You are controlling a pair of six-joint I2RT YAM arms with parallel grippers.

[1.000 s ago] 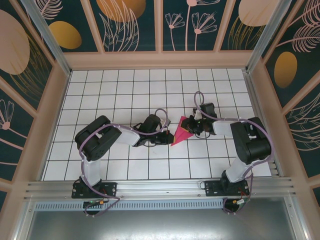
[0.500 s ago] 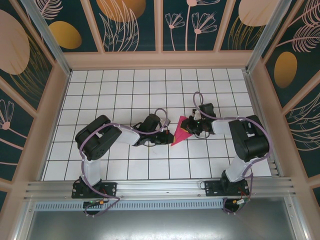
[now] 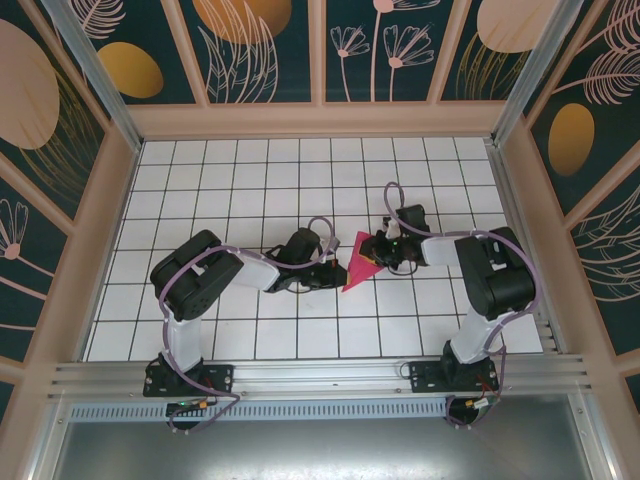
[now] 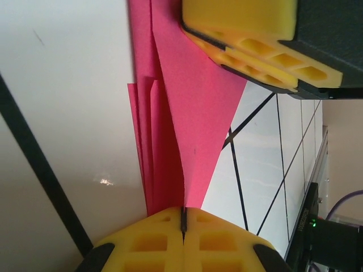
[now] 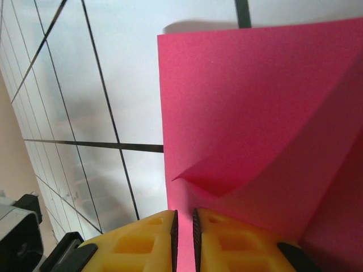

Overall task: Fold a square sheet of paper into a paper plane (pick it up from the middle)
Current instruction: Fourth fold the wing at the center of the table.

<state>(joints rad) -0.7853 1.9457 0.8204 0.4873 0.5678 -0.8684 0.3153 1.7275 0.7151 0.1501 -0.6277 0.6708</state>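
I am holding the folded pink paper point(image 3: 360, 262) at the middle of the tabletop point(image 3: 250, 180). My left fingers point(image 4: 187, 224) are clamping one edge and my right fingers point(image 5: 170, 226) are slightly open at the opposite edge.

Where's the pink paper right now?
Top view: the pink paper sits mid-table, held by the left gripper on its left with the right gripper part open at its right.

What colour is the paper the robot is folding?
The folded paper is bright magenta-pink all over. You can see it best in the right wrist view.
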